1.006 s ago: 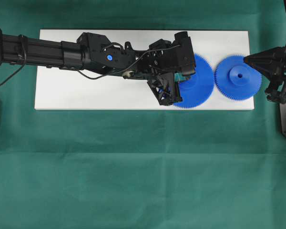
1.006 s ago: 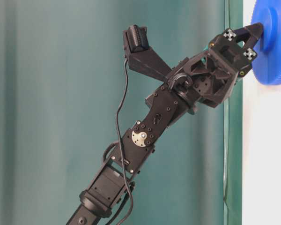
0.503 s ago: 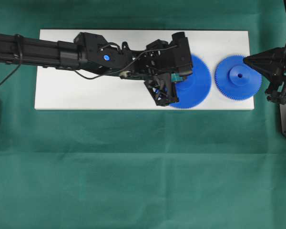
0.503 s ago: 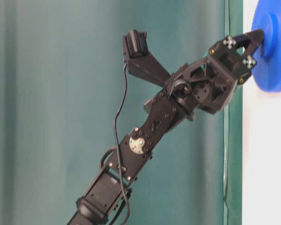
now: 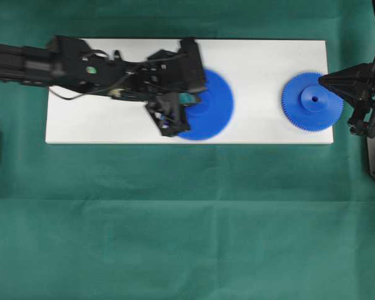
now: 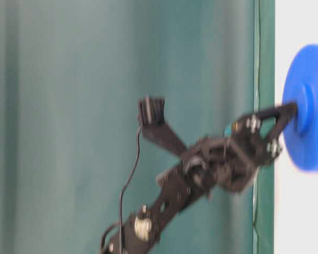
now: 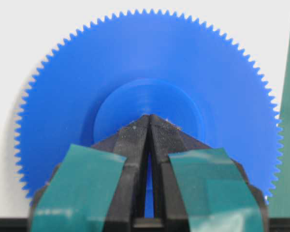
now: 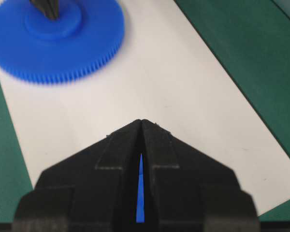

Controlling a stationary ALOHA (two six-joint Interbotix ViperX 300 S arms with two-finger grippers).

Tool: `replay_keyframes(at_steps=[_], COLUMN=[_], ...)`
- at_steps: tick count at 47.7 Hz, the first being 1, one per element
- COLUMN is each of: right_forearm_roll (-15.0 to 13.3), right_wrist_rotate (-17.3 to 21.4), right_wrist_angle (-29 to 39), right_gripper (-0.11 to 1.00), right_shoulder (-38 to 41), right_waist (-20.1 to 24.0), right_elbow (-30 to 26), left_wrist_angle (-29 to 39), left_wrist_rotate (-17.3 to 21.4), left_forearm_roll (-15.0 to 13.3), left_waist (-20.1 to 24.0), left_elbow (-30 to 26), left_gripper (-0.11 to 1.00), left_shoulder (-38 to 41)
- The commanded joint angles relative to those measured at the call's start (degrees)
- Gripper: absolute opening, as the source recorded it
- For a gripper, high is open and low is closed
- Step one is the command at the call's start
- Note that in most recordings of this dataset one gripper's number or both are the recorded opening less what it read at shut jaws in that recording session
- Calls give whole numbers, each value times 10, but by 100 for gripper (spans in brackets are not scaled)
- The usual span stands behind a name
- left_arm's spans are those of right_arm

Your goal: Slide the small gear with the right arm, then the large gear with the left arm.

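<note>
Overhead view, left to right. We see the left arm [image 5: 62,62] reaching in from the left edge across the white board [image 5: 112,125], which lies on the green cloth [image 5: 187,219]. Its gripper, the left gripper [image 5: 194,100], carries teal patches near the base; in the left wrist view its fingers [image 7: 135,140] are pressed together into a single point, and that point rests on the raised hub of the large gear [image 5: 209,106]. The large gear lies flat on the board, at about the board's middle. Its outline and the arm's are smeared, which we read as sliding under way.

Right of it comes a bare stretch of board, then the small gear [image 5: 312,101], flat near the board's right end and well apart from the large gear. The right gripper [image 5: 324,79] sits at the far right, its tip over the small gear's right rim. In the right wrist view its fingers [image 8: 128,145] meet at the tip, a thin blue sliver showing through the slit between them; they clamp nothing.

We judge the task to be in its second half: the large gear's slide is in hand, and where it should end we cannot tell.
</note>
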Motion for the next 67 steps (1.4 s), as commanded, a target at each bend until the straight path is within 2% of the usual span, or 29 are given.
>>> replay_keyframes(at_steps=[1,25,44,58,67], right_forearm_roll=[-1,2,2,2,2], right_wrist_rotate=[0,7,18,18,18], right_wrist_angle=[-2,-2,-4,-4,-5], right_gripper=[50,50,50,50,50], right_shoulder=[1,0,-1,1,1], right_waist=[3,17,25,27,26], right_elbow=[-7,-9,-12,-13,-15], left_wrist_angle=[-1,-76,-98,-99,-99], left_wrist_rotate=[-11,-80,-137,-140,-140], left_forearm_roll=[-1,-2,-3,-2,-2], left_waist=[12,56,101,110,110], left_elbow=[44,246,402,455,445], left_gripper=[0,0,0,0,0], left_shoulder=[-28,-170,-280,-391,-409])
